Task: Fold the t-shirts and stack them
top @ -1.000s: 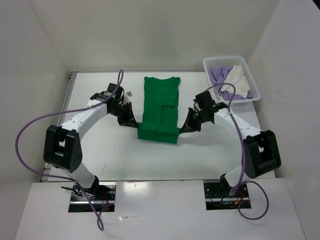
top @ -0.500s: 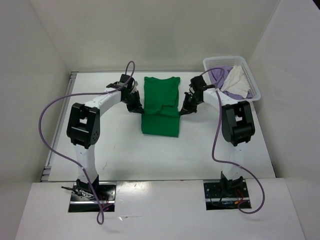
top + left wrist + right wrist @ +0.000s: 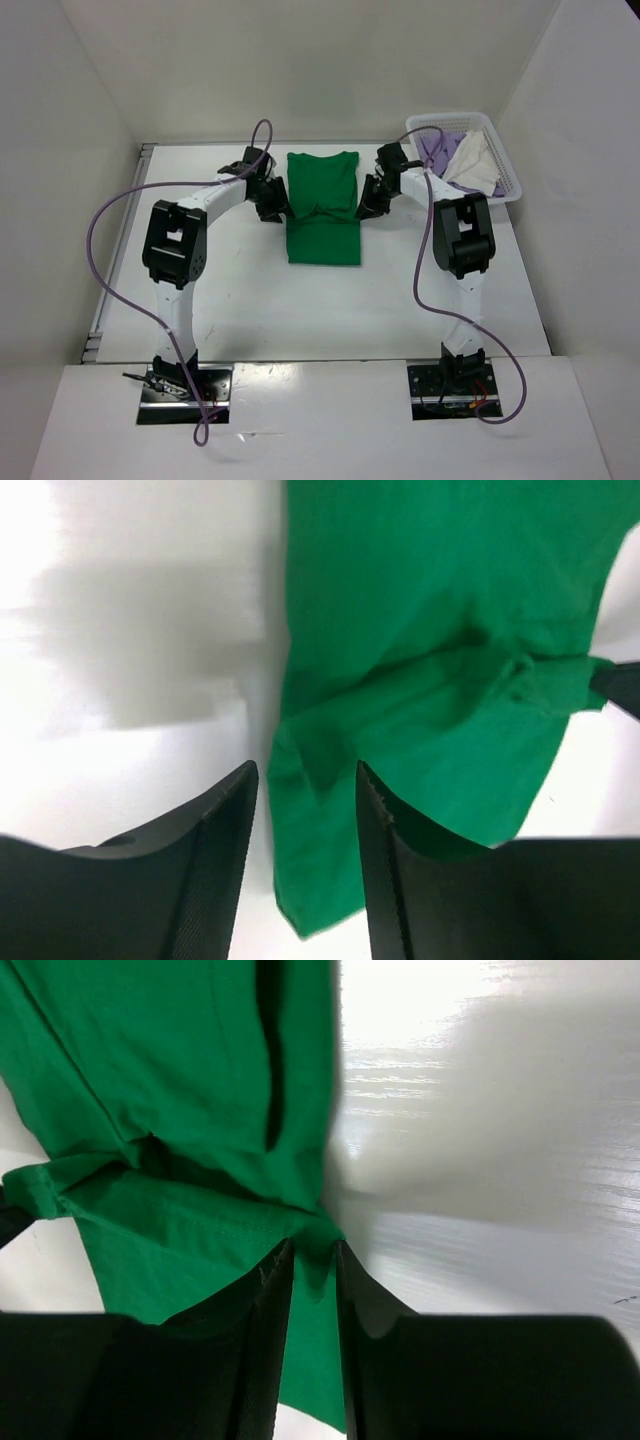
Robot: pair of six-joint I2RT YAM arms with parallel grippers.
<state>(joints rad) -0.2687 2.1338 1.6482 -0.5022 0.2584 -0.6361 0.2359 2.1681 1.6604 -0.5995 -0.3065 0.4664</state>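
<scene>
Top view: green shirt (image 3: pixel 322 210) lies flat mid-tabletop (image 3: pixel 220 290), nearer the far edge, collar toward the far edge. It's a narrow strip, sleeves tucked in, with the near half doubled up over the middle. The fold's top edge is lumpy, not square. Left fingers (image 3: pixel 271 204) sit at its left edge and right fingers (image 3: pixel 367 200) at its right edge, both level with that top edge. Basket (image 3: pixel 512 188) is in the far right corner, with the lavender shirt (image 3: pixel 436 150) and cream shirt (image 3: pixel 478 165) bunched inside, unfolded.

Left wrist: left fingers (image 3: pixel 225 850) are clearly parted. The shirt's (image 3: pixel 430 630) side edge runs through the gap, loose rather than pinched. A rumpled ridge crosses the cloth where the doubled layer ends.

Right wrist: right fingers (image 3: pixel 255 1340) are parted only a little. A hem corner of the shirt (image 3: pixel 150 1070) sits at the tips. It doesn't look clamped, though the gap is narrow.

Step, my read: letting go at the end of the near-to-far fold on the first shirt. Roughly a third of the way at best, with two shirts untouched.

Next: move the left arm to the shirt's near left corner while the right stays at the right edge. Flatten the ridge or add one more fold, then the right arm goes to the basket.
</scene>
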